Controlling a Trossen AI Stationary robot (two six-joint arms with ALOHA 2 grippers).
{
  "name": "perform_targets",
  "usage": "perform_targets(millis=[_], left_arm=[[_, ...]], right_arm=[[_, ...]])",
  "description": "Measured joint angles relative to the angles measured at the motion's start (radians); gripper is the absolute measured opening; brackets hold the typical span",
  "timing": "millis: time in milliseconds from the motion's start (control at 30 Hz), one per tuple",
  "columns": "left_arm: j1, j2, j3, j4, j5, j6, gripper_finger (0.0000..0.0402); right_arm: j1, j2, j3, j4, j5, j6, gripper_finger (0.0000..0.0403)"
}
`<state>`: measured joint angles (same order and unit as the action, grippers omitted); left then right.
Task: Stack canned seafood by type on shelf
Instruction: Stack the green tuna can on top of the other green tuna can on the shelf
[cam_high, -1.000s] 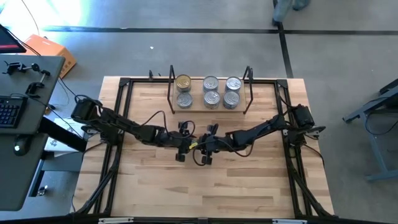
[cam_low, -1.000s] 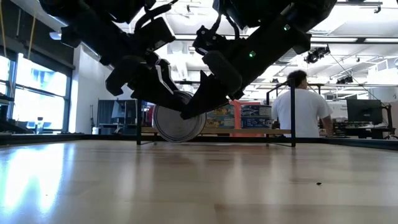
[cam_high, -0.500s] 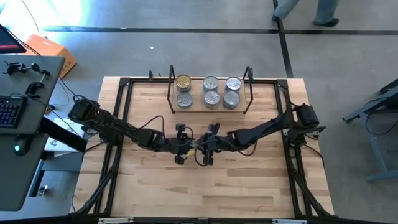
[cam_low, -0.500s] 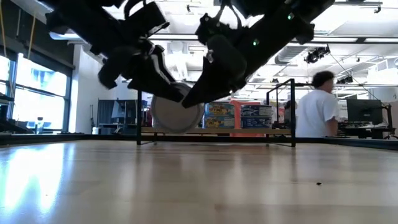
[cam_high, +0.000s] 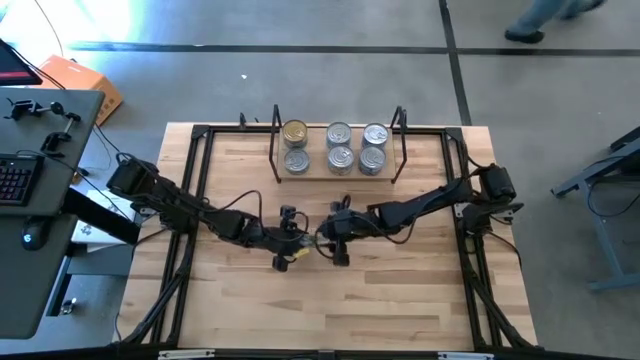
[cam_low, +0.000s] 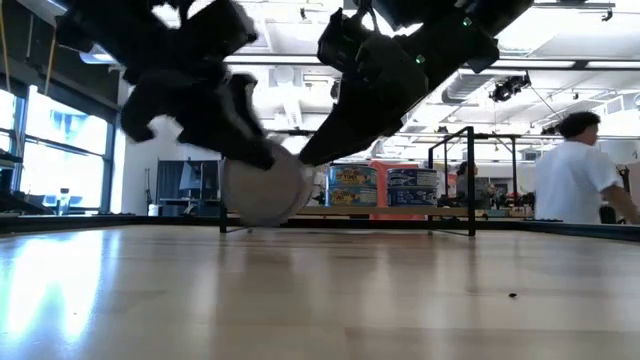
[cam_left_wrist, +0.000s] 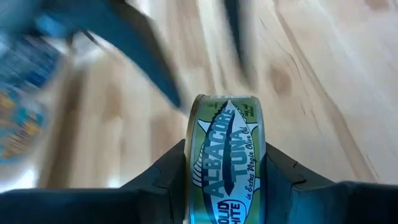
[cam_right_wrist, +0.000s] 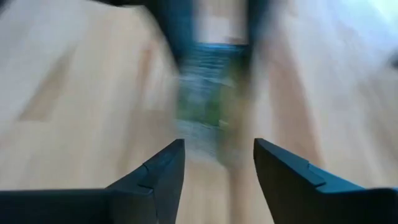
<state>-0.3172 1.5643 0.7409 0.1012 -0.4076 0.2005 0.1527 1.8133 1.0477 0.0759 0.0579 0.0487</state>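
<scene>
The left gripper (cam_left_wrist: 225, 186) pinches a tuna can (cam_left_wrist: 226, 158) on edge between its two fingers, the label reading "Albacore Tuna" and the rim standing upright. In the high view that gripper (cam_high: 284, 250) sits near the table's middle, with the can (cam_low: 262, 190) held just above the wood in the low view. Facing it from about 3 o'clock, the right gripper (cam_high: 337, 243) has its fingers spread apart with nothing between them (cam_right_wrist: 214, 165), the can a blur just beyond its tips.

By my reading this is a handover just done: the can has passed to the left arm, and the right is free. The next move calls for turning the can flat and carrying it toward 12 o'clock to the shelf (cam_high: 338, 176), then setting it on a matching stack.

The shelf shows six can tops in three columns: a gold-lidded can (cam_high: 294, 131) at its 9 o'clock end with a silver one in front, and silver-lidded cans (cam_high: 340, 134) filling the middle and 3 o'clock columns.
</scene>
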Motion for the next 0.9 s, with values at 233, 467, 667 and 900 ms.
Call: perform_targets(millis=[233,467,667,900], left_arm=[[-0.001,0.001,-0.001,-0.104,-0.043,-0.062,0.012],[0.044,-0.019,0.093,-0.118,-0.374,0.085,0.012],[0.225,-0.019,0.16,-0.118,-0.389,0.286,0.012],[0.401,-0.007,0.161,-0.143,-0.388,0.458,0.012]], right_arm=[[-0.021,-0.048,0.0,-0.23,0.271,0.164,0.0192],[0.074,-0.05,-0.021,-0.336,0.622,0.289,0.0193],[0.149,-0.05,-0.096,-0.351,0.822,0.415,0.0193],[0.192,-0.05,-0.154,-0.353,0.916,0.522,0.0193]])
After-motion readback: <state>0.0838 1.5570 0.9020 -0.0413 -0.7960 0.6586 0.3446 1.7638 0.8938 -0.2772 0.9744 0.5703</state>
